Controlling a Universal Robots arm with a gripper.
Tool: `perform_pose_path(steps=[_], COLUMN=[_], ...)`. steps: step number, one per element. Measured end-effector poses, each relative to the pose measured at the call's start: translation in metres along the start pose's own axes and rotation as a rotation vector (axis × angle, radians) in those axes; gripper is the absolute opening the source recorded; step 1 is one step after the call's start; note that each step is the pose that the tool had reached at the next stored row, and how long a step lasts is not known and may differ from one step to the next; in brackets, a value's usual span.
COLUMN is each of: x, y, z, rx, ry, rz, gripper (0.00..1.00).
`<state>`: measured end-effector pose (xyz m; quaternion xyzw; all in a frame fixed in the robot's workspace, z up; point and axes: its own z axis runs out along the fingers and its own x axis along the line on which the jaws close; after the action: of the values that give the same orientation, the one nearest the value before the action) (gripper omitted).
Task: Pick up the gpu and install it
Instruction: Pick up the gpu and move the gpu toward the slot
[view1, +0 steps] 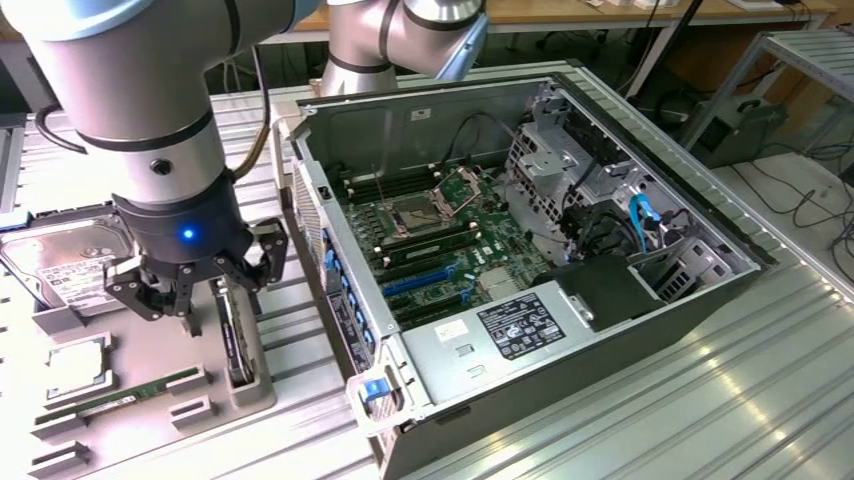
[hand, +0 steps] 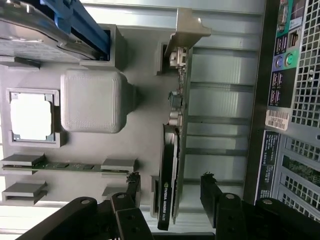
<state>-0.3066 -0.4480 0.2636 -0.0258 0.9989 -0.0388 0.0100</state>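
The gripper (view1: 200, 300) (hand: 171, 184) stands wide, its fingers (hand: 132, 187) either side of the gpu (hand: 170, 150) (view1: 238, 345), which stands on edge in the grey holder tray (hand: 142, 75) beneath. The wrist view shows the card's bracket (hand: 186, 30), and the exterior view shows the open computer case (view1: 534, 250) alongside.

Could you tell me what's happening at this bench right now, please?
A single robot arm is working on getting a graphics card into the open computer case. Its gripper is open and hangs over the grey parts holder beside the case, with one finger on each side of the gpu. The gpu stands on edge in its slot in the holder. The fingers are apart from the card, so it has not been picked up yet.
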Motion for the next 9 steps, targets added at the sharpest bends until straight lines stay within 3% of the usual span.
perform_pose_path(steps=[9], x=[0.000], y=[0.0039], z=[0.0126], rx=[0.0000], ry=[-0.0002], rz=[0.000], gripper=[0.60])
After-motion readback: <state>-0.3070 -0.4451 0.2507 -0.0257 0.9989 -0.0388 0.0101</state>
